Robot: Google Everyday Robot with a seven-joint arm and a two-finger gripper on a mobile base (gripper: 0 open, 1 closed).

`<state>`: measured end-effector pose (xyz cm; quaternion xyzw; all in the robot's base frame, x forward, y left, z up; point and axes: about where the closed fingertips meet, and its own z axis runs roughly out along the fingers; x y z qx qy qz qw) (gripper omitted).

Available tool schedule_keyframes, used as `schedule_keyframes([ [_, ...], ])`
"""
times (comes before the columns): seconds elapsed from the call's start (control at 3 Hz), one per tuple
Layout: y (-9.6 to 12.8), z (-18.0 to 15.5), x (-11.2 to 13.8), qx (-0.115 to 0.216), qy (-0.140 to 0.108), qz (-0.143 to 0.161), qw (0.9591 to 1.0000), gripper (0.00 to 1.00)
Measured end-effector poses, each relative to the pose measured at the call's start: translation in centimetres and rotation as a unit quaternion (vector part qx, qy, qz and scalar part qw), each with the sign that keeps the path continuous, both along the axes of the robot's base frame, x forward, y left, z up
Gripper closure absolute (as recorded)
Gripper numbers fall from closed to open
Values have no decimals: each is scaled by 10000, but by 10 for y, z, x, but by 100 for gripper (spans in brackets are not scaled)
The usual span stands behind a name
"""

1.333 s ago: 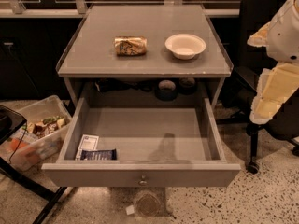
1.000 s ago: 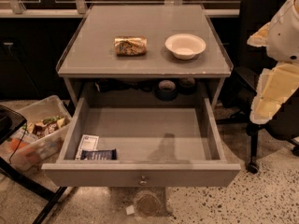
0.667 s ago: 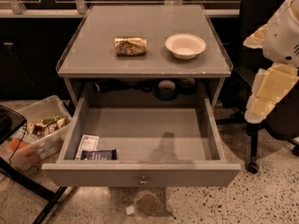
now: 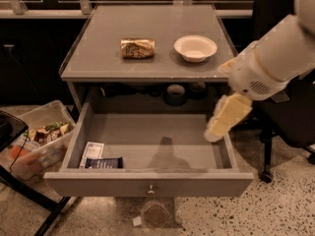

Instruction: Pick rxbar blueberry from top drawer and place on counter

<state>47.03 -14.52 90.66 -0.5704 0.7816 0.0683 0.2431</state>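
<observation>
Swung in from the right edge, the arm [image 4: 275, 58] now holds the gripper [image 4: 227, 118] over the right wall of the top drawer [image 4: 197, 185] — it is open. Low in the drawer's front-left corner lies the rxbar blueberry [image 4: 104, 162], print unreadable, just beside a white packet [image 4: 92, 152]. Bare drawer floor runs from bar to gripper — the counter [image 4: 98, 53] bears a can [image 4: 137, 48] and a bowl [image 4: 195, 47].

rxbar blueberry [image 4: 104, 162]: front-left in top drawer [image 4: 147, 185] | tool [image 4: 216, 129]: above its right side
</observation>
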Motion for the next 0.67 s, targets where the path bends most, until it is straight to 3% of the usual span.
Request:
schedule_keyframes([
  [0.33,62,-35,-5,762,-38,238,9968,0],
  [0.67,81,-30,4,972,-277,195,9947,0],
])
